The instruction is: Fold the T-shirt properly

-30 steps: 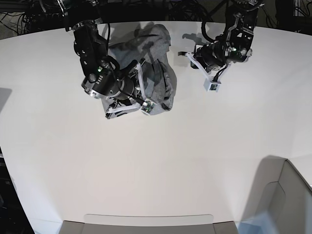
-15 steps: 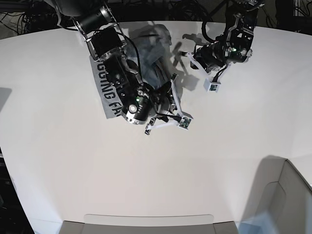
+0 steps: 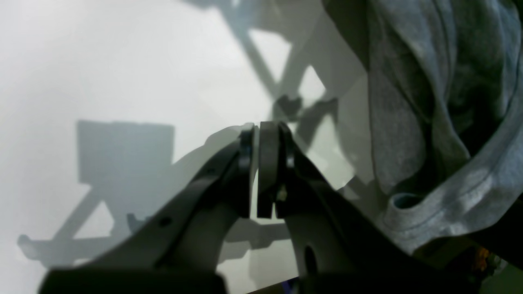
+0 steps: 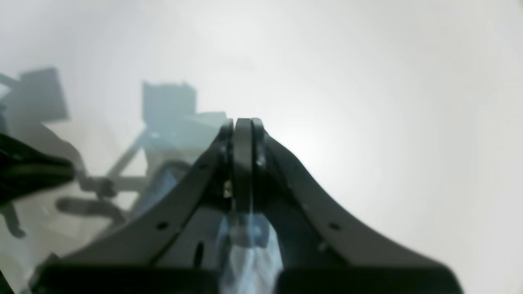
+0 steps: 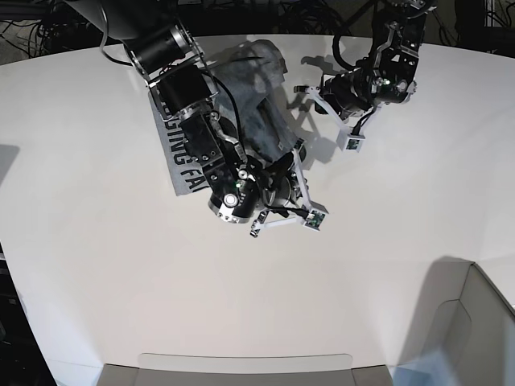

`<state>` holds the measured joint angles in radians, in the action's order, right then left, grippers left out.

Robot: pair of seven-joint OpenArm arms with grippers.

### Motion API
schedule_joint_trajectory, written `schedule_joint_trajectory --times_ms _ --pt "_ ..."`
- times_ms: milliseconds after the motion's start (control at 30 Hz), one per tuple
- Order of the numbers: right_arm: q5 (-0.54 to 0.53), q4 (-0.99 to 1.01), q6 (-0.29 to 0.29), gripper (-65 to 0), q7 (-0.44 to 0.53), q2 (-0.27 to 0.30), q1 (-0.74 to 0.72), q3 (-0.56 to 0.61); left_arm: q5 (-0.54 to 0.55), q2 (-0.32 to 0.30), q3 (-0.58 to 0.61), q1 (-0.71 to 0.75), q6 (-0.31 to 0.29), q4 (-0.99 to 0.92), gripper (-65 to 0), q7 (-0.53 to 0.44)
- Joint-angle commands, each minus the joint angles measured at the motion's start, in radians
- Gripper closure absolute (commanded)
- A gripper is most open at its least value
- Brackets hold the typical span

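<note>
The heather-grey T-shirt [image 5: 259,84] lies crumpled at the back of the white table [image 5: 96,265]. A flat panel with black lettering [image 5: 175,154] shows on its left. My right gripper [image 5: 283,203] reaches across the T-shirt to its near-right edge. In the right wrist view this gripper [image 4: 242,122] is shut, facing bare table. Pale cloth [image 4: 247,249] shows under the finger bases; I cannot tell if it is pinched. My left gripper [image 5: 334,114] hovers right of the T-shirt. In the left wrist view it [image 3: 257,127] is shut on nothing, with the T-shirt's hem [image 3: 441,204] beside it.
A grey bin [image 5: 476,330] fills the near-right corner. A flat tray edge [image 5: 241,362] runs along the front. Dark cables [image 5: 48,24] lie behind the table's curved back edge. Arm shadows fall on the table between the grippers.
The right arm has swung from over the T-shirt's left part toward the front right, uncovering the lettered panel. The left arm has barely moved.
</note>
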<state>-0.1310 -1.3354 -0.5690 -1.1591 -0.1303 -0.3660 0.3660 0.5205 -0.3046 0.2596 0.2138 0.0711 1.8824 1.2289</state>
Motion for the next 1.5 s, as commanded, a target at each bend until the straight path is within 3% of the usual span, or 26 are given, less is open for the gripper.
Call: schedule_joint_trajectory --times_ms 0,67,167,267,333,533,700,833,967,1200,1367,1467 --pt "-0.011 -0.028 -0.006 0.0 -0.02 -0.004 -0.017 0.0 0.003 -0.005 -0.006 -0.004 0.002 0.016 -2.0 -0.007" --pt "-0.011 -0.056 -0.012 0.0 -0.084 0.001 -0.008 0.0 0.003 -0.006 -0.006 -0.004 0.002 0.016 -2.0 -0.007" --pt "-0.015 -0.207 -0.01 0.0 -0.123 0.068 0.04 -0.017 0.008 -0.003 -0.052 -0.001 0.002 0.019 -1.8 -0.007" --pt "-0.009 -0.39 -0.006 0.0 -0.091 0.12 0.097 -0.137 0.01 0.005 -0.105 -0.006 -0.004 0.044 -1.8 -0.007" --pt "-0.009 -0.441 -0.006 0.0 -0.091 0.151 0.106 -0.232 0.011 0.003 -0.075 -0.007 -0.006 0.087 -1.7 -0.008" --pt "-0.009 -0.425 -0.007 0.0 -0.183 0.306 0.137 -0.451 0.011 0.0 0.189 -0.135 -0.006 0.144 0.0 -0.01" --pt "-0.011 -0.422 -0.012 0.0 -0.152 0.4 0.273 -0.556 0.007 0.0 0.433 -0.231 -0.006 0.144 0.0 -0.01" --pt "-0.011 -0.422 -0.013 0.0 -0.092 0.43 0.396 -0.557 0.005 0.0 0.633 -0.307 -0.006 0.113 0.0 -0.004" --pt "-0.012 -0.407 -0.013 0.0 -0.046 0.429 0.467 -0.467 0.005 -0.001 0.734 -0.354 -0.006 -0.004 0.0 0.002" --pt "-0.014 -0.415 -0.013 0.0 0.047 0.416 0.513 -0.232 0.003 -0.001 0.708 -0.39 0.002 -0.174 0.0 -0.001" --pt "-0.014 -0.439 -0.013 0.0 0.054 0.366 0.511 -0.112 0.003 -0.001 0.419 -0.391 0.002 -0.208 0.0 -0.008" --pt "-0.014 -0.471 -0.013 0.0 0.054 0.363 0.513 -0.015 0.003 0.005 0.237 -0.394 0.002 -0.217 0.0 -0.011"
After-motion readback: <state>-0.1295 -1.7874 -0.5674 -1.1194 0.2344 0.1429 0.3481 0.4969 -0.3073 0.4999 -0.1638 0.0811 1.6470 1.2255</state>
